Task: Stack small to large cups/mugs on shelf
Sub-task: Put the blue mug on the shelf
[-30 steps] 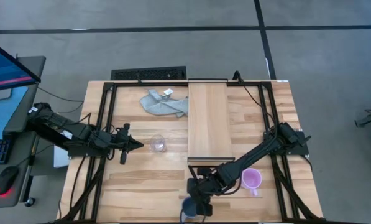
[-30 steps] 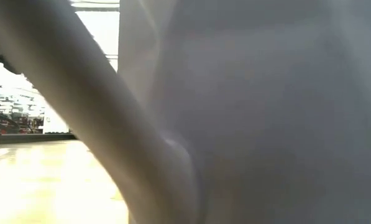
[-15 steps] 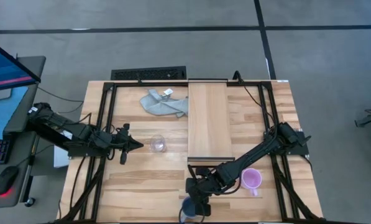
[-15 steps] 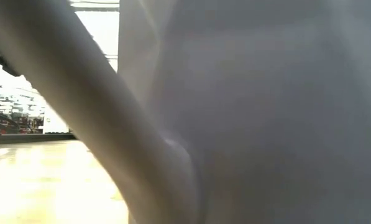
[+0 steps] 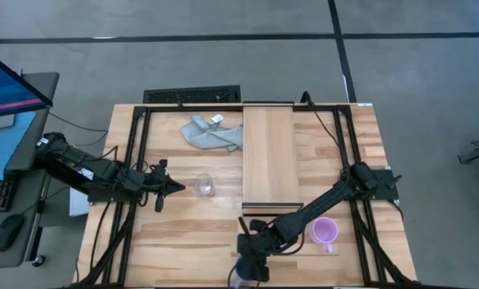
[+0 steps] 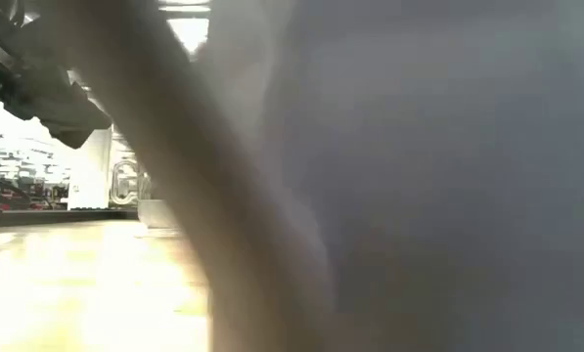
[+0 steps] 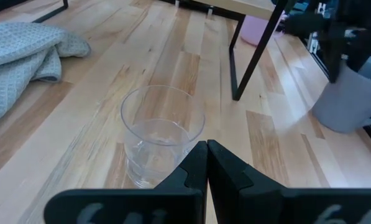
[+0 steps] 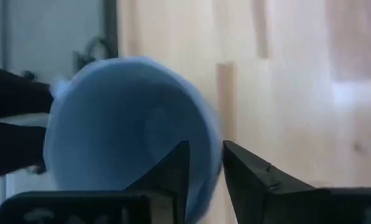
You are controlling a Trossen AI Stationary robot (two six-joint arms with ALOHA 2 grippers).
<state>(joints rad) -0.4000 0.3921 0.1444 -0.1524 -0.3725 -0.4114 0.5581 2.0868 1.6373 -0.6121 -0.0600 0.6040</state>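
Right gripper (image 5: 247, 269) down at the near table edge over the blue-grey mug (image 8: 129, 130), fingers (image 8: 173, 174) straddling its rim with one inside and one outside; full clamp cannot be told. Pink-purple mug (image 5: 325, 232) upright on the table just right of that arm, near-right of the shelf (image 5: 268, 152), which carries nothing. Left gripper (image 5: 175, 188) low at table left, fingertips (image 7: 205, 163) pressed together, pointing at the glass cup (image 7: 162, 134) upright just beside them; grey cloth (image 5: 210, 132) farther back.
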